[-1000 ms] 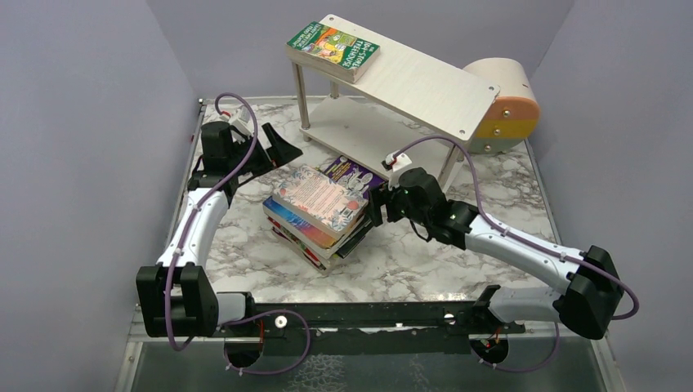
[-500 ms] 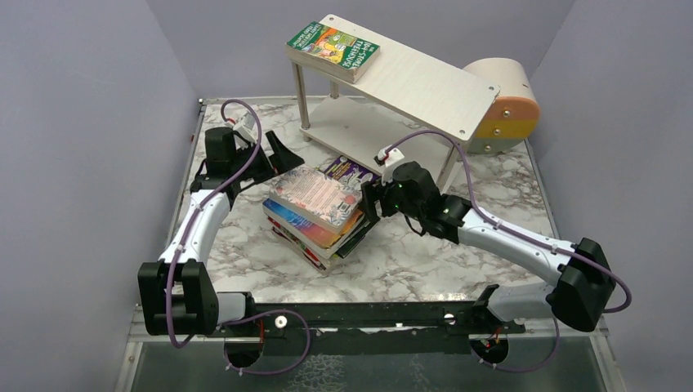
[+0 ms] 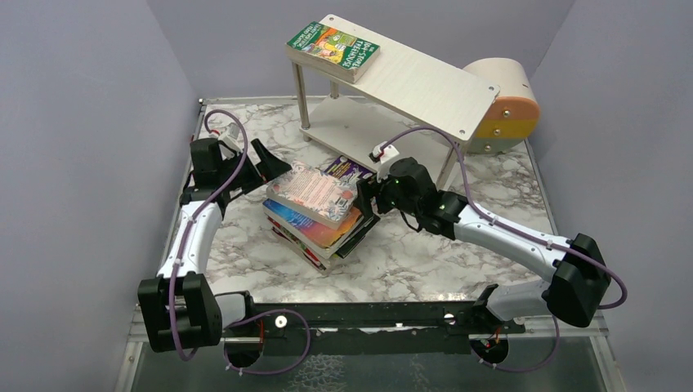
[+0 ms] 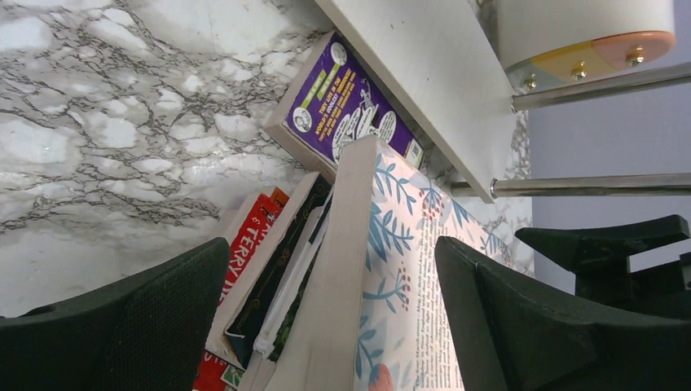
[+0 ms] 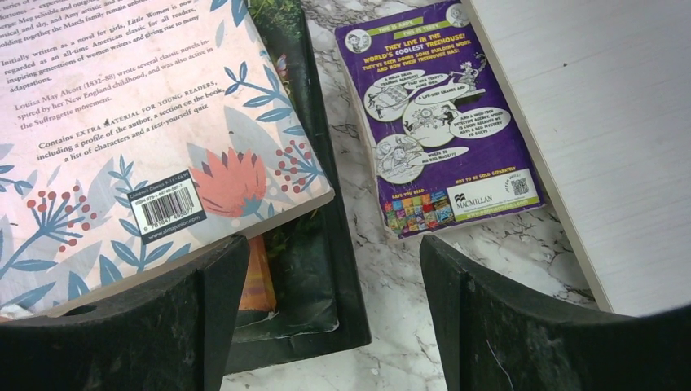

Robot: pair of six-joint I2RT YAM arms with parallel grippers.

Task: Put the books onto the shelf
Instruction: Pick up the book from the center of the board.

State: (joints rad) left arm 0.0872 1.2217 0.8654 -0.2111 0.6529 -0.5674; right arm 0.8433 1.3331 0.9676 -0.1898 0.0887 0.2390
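Observation:
A stack of books [image 3: 315, 224] lies mid-table. Its top book, pink-patterned [image 3: 315, 188], is tilted up. My right gripper [image 3: 365, 200] is open at the stack's right side, its left finger [image 5: 147, 326] against the pink book's edge. Between its fingers lie a black book's corner [image 5: 326, 244] and marble. My left gripper [image 3: 270, 171] is open at the stack's left side, and the pink book's edge [image 4: 358, 269] stands between its fingers without touching them. A purple book [image 3: 347, 169] lies partly under the shelf [image 3: 425, 86]. A green book [image 3: 331, 49] rests on the top board.
A round beige-and-orange box [image 3: 507, 106] stands behind the shelf's right end. Thin metal legs [image 3: 301, 94] carry the shelf's boards, and the lower board [image 5: 603, 122] lies close to my right gripper. Purple walls close in on both sides.
My right gripper moved left against the stack and the pink book slid left, pushed by its finger. My left gripper came down and nearer, round the book's left edge.

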